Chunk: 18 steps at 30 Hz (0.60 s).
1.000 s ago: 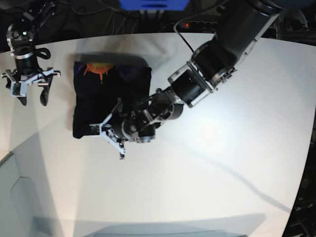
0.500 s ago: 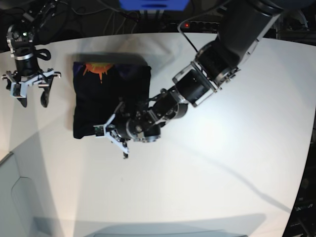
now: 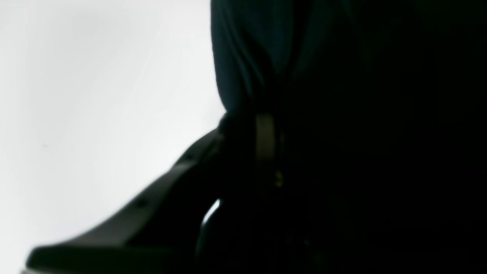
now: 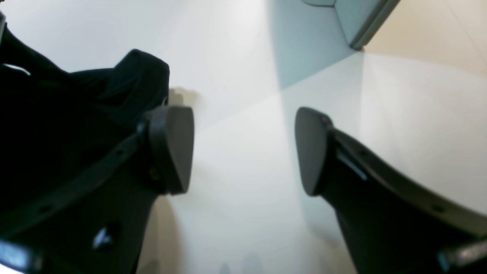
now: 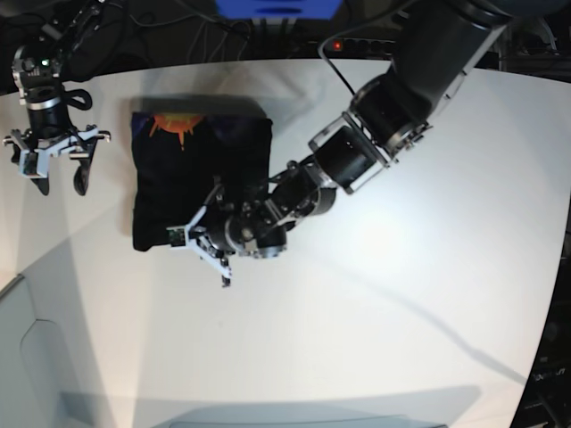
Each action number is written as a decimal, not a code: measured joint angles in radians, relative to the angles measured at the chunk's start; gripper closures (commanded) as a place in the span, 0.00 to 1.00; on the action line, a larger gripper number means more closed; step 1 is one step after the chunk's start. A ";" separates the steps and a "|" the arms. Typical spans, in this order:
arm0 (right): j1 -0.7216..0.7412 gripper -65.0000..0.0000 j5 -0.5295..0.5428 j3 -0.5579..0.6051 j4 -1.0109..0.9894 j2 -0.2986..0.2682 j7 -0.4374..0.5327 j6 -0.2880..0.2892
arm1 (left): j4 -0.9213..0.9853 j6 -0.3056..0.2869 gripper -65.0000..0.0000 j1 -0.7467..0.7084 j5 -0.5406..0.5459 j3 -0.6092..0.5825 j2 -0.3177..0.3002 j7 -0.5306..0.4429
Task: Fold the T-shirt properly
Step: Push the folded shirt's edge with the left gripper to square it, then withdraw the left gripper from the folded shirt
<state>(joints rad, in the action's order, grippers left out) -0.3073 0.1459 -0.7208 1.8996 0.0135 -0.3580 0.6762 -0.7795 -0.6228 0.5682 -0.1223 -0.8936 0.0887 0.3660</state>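
The black T-shirt lies folded into a rough square on the white table, its orange print at the far left corner. My left gripper sits at the shirt's near edge. In the left wrist view, dark cloth bunches down beside one finger as if pinched; the other finger is lost in shadow. My right gripper hangs open left of the shirt, apart from it. Its pads stand wide over bare table, with a shirt corner just behind the left one.
A pale grey bin stands at the table's near left corner, with its corner showing in the right wrist view. Cables, a power strip and a blue box line the far edge.
The left gripper and forearm have shifted slightly right along the shirt's near edge. The right arm has hardly moved.
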 measured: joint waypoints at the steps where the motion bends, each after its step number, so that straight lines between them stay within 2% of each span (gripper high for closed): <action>1: 0.002 0.35 0.000 0.000 0.000 0.000 -0.001 0.000 | 0.000 0.006 0.62 0.003 -0.001 0.000 0.000 0.001; 3: 0.002 0.35 0.000 0.002 0.000 0.000 0.000 0.000 | 0.000 0.013 0.45 0.010 -0.002 0.000 -0.002 0.008; 5: 0.002 0.35 0.000 0.025 0.000 0.000 0.001 0.000 | -0.029 0.013 0.35 0.013 -0.006 0.001 -0.011 0.030; 7: 0.002 0.35 0.000 0.041 0.000 0.000 0.000 0.000 | -0.081 0.008 0.34 0.005 -0.021 0.000 -0.022 0.077; 16: -0.001 0.35 0.000 0.071 0.000 0.000 0.003 0.000 | -0.215 -0.019 0.34 -0.020 -0.054 -0.004 -0.068 0.146; 18: -0.003 0.35 0.000 0.071 0.000 0.000 -0.002 0.000 | -0.242 -0.045 0.34 -0.032 -0.053 0.048 -0.085 0.151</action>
<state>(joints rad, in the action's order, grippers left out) -0.3107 0.1455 -0.6502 1.8996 0.0132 -0.3595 0.6762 -1.0218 -0.6674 0.5365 -0.1753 -0.8452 0.0036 0.5175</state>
